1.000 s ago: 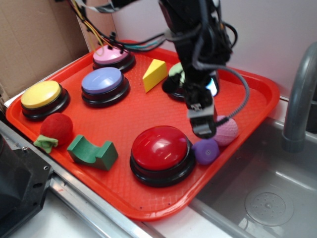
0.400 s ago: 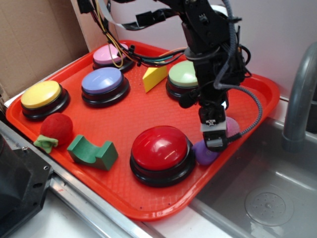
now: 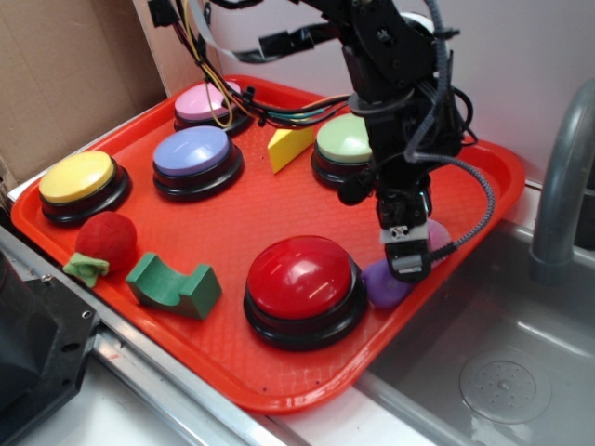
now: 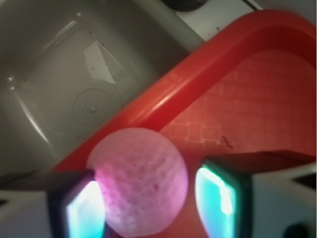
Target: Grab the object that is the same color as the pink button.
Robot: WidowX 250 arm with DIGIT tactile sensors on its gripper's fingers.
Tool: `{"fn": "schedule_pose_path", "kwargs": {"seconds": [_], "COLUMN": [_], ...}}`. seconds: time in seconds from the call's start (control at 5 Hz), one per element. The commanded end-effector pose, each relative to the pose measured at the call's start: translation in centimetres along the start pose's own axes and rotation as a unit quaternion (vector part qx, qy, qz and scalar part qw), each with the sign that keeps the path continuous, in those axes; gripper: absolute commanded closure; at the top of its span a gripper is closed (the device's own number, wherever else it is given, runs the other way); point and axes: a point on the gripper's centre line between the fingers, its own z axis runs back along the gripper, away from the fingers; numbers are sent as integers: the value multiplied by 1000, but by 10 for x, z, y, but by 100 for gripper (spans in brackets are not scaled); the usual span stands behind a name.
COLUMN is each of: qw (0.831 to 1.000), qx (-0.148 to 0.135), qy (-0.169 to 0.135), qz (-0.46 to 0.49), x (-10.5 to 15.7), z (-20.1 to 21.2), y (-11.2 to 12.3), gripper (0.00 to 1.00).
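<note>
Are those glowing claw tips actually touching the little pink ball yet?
Partly. In the wrist view the pink ball sits between the gripper pads: one pad meets it, while a thin gap separates the other.

On my feed, the fingers (image 3: 406, 249) serve as reference. Just beside them, on their near left: purple blob (image 3: 379, 284), touching the big red button (image 3: 302, 277). Behind them: green button (image 3: 340, 139), with the yellow wedge (image 3: 290, 144) beside it. Well off to their left: lavender-blue button (image 3: 191, 150), yellow button (image 3: 76, 177), fuzzy red ball (image 3: 107, 240) with a small green scrap (image 3: 85, 268) against it, and green notched block (image 3: 172, 283). All rest on the red tray (image 3: 232, 372). To their right: steel sink (image 3: 502, 372) and faucet (image 3: 558, 186).
</note>
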Motion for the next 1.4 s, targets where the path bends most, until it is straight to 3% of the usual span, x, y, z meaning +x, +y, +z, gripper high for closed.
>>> {"fn": "schedule_pose_path", "kwargs": {"seconds": [0.0,0.2,0.6,0.8,1.0,1.2], "qw": [1000,1000,997,990,973,940], "qx": [7,25,23,58,85,140], "qy": [-8,-1,-12,-22,-30,-29], "qz": [-7,8,67,125,212,309], "x": [7,7,4,-3,-23,-50], "z": [8,9,40,79,117,147], "y": [-3,-2,10,22,40,53], "gripper": [100,100,100,100,100,100]}}
